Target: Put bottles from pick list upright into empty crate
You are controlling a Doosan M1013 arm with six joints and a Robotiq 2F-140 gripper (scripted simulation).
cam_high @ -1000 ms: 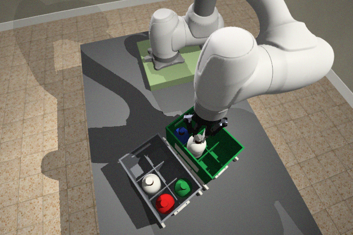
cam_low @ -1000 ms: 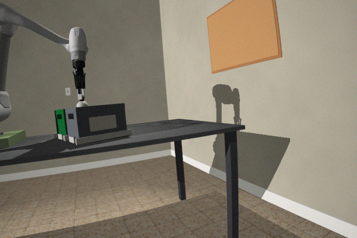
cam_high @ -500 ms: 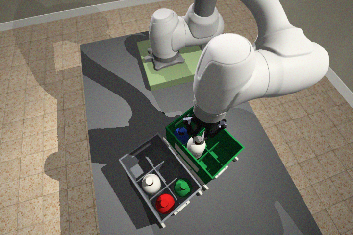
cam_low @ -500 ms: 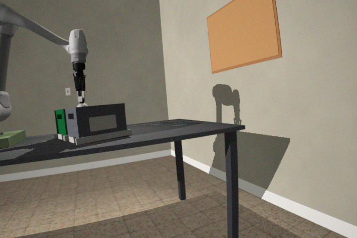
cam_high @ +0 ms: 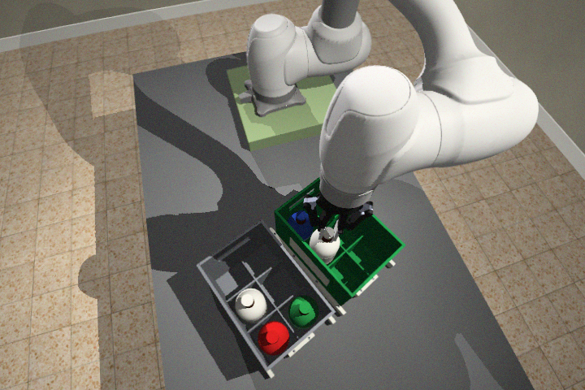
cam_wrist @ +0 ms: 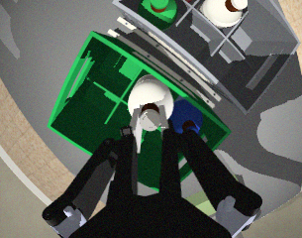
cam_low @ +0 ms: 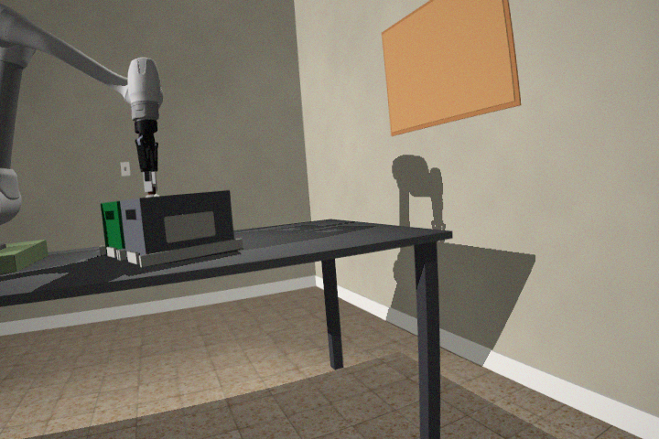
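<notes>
My gripper [cam_high: 328,231] is shut on the neck of a white bottle [cam_high: 324,244] and holds it upright, low inside the green crate [cam_high: 344,241], in a cell on the side towards the grey crate. A blue bottle [cam_high: 301,223] stands in the neighbouring cell. The wrist view shows the fingers around the white bottle's [cam_wrist: 150,95] cap, with the blue bottle [cam_wrist: 185,115] beside it. The grey crate [cam_high: 266,294] holds a white bottle [cam_high: 250,304], a red bottle [cam_high: 273,337] and a green bottle [cam_high: 303,311], all upright. In the side view the gripper [cam_low: 148,190] reaches the crate rim. I cannot make out the pick list.
The two crates stand side by side, almost touching, near the middle of the dark table. The arm's base sits on a light green pad [cam_high: 279,110] at the far end. My arm's large elbow hangs over the green crate's far side and hides it.
</notes>
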